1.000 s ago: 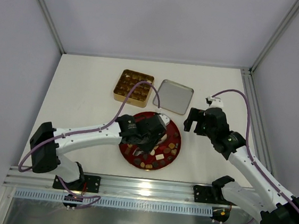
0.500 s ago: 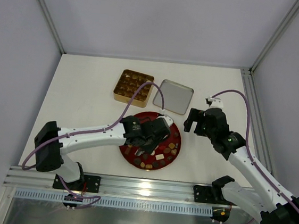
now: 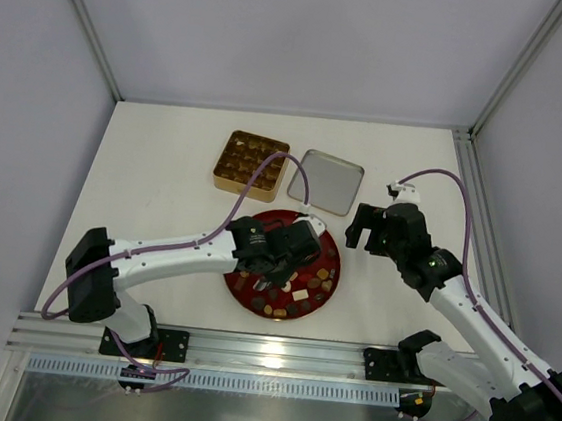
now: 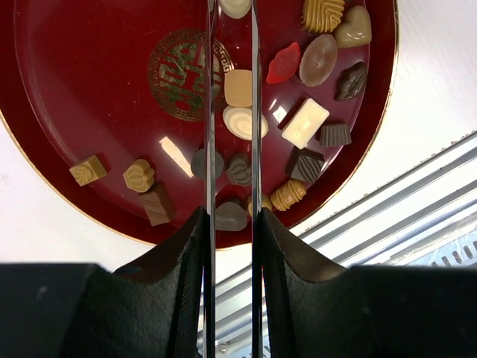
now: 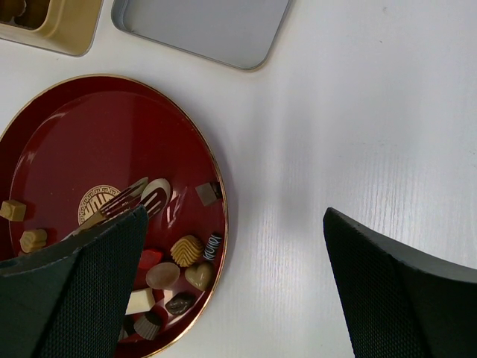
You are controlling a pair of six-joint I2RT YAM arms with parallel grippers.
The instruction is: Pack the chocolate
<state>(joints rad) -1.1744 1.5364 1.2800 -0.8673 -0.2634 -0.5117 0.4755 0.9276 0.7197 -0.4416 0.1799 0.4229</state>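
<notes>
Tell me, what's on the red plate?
Lots of little chocolates, brown, dark and white, mostly along one side, plus a gold picture in the middle. The left gripper has thin fingers hiding parts of a few sweets.

Chocolate (image 3: 299, 296) on plate (image 3: 330, 243) at the surface's (image 3: 164, 178) front, tin (image 3: 219, 171) behind it, lid (image 3: 326, 181) right of tin

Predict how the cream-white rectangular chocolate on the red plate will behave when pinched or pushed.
Flat-topped and straight-sided, the cream-white rectangular chocolate probably will not roll or tip. The red plate shines with reflections, so a push would likely slide it. It looks small and solid, so probably light and stiff.
</notes>
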